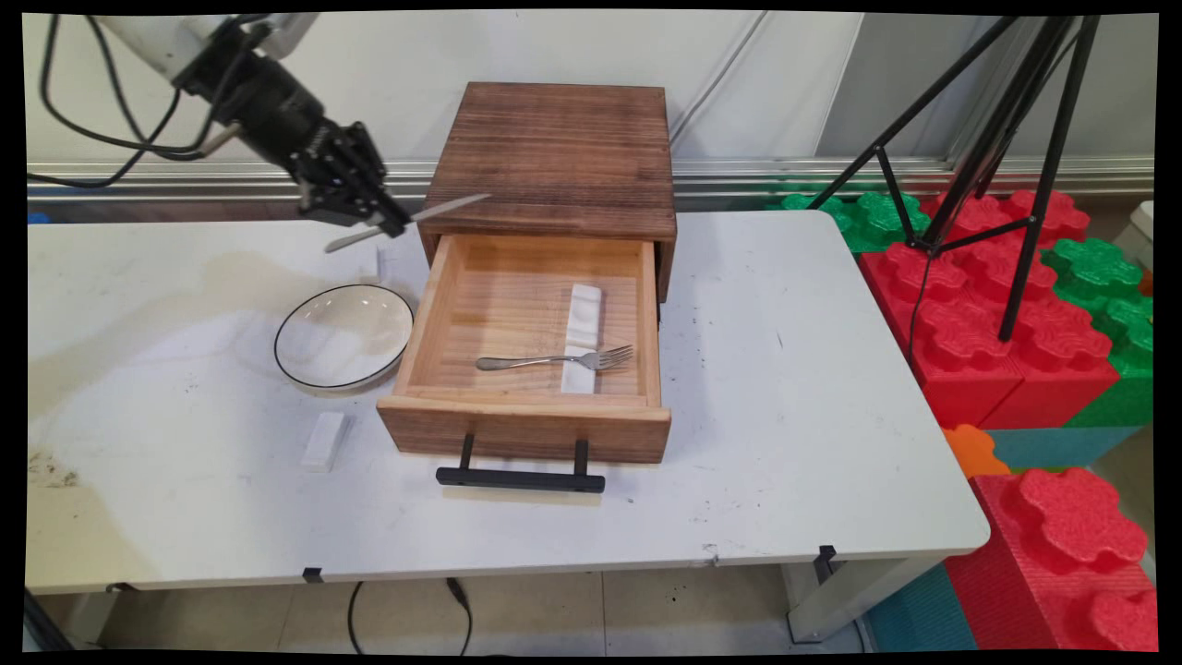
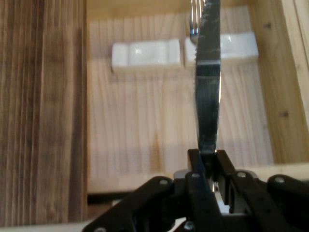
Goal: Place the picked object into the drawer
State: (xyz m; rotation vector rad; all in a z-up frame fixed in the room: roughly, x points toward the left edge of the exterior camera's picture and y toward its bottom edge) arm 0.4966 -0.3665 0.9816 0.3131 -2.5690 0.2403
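While the jaws (image 1: 386,222) clench a table knife (image 1: 434,214) above the wooden drawer box's (image 1: 559,152) left corner, its open drawer (image 1: 526,406) holds a fork (image 1: 554,359) across white cutlery rests (image 1: 582,337); a bowl (image 1: 343,334) lies left, near another rest (image 1: 324,440) on the table (image 1: 813,406).

Seen from the hand, the knife (image 2: 208,92) crosses the drawer floor (image 2: 140,121), hiding most of the fork (image 2: 194,19).

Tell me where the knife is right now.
The knife is clamped in the gripper, held in the air at the main view's upper left, above the open drawer's back left corner, its blade pointing toward the wooden box.
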